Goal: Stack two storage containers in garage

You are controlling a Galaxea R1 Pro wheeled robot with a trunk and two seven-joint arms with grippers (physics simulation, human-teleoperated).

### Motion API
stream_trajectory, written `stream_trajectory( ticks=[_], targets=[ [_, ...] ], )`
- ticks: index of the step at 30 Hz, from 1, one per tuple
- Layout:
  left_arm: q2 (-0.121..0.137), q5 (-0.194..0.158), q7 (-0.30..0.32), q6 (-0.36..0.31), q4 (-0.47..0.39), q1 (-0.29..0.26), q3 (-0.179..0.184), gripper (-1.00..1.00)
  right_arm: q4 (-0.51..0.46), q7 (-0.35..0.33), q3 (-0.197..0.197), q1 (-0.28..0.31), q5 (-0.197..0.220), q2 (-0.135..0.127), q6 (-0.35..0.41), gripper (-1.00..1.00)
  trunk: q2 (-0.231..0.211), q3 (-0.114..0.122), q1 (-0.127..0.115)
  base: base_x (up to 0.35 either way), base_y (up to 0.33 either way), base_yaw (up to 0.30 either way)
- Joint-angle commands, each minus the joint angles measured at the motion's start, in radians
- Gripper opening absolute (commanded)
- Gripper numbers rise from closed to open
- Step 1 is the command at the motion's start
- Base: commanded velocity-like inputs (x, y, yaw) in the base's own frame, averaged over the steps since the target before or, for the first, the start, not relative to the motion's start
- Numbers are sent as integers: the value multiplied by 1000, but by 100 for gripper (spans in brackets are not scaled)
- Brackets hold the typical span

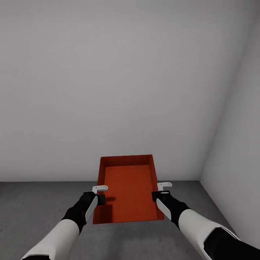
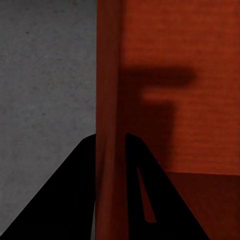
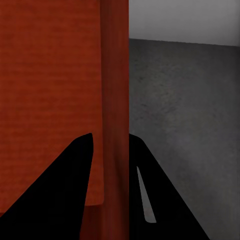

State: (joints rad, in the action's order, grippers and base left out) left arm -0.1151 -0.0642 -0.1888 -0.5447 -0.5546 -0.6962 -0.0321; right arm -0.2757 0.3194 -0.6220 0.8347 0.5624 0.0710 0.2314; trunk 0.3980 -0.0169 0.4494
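One red-orange open-topped storage container (image 1: 126, 189) hangs in the air in front of me, carried between both arms above the grey concrete floor (image 1: 36, 202). My left gripper (image 1: 99, 196) is shut on the container's left wall (image 2: 107, 100), one finger on each side of it. My right gripper (image 1: 157, 194) is shut on the container's right wall (image 3: 116, 90) in the same way. The bin is empty, with a flat ribbed bottom. The other container is out of view.
A plain white wall (image 1: 108, 72) stands close ahead, and a second white wall (image 1: 238, 144) meets it in a corner at the right. Speckled grey floor (image 3: 190, 125) stretches below and on both sides of the container.
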Motion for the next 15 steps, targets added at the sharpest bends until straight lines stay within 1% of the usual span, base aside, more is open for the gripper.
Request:
stream_trajectory(
  ticks=[1,15],
  targets=[
    [0,13,-9,-8,-2,0,-6,-100,-2,40,10,1,-16,-11,8,-100,2,-2,1,0,0,0],
    [0,12,-4,-9,-4,0,-8,-100,-2,40,10,1,-16,-12,8,-100,2,-2,1,0,0,0]
  ],
)
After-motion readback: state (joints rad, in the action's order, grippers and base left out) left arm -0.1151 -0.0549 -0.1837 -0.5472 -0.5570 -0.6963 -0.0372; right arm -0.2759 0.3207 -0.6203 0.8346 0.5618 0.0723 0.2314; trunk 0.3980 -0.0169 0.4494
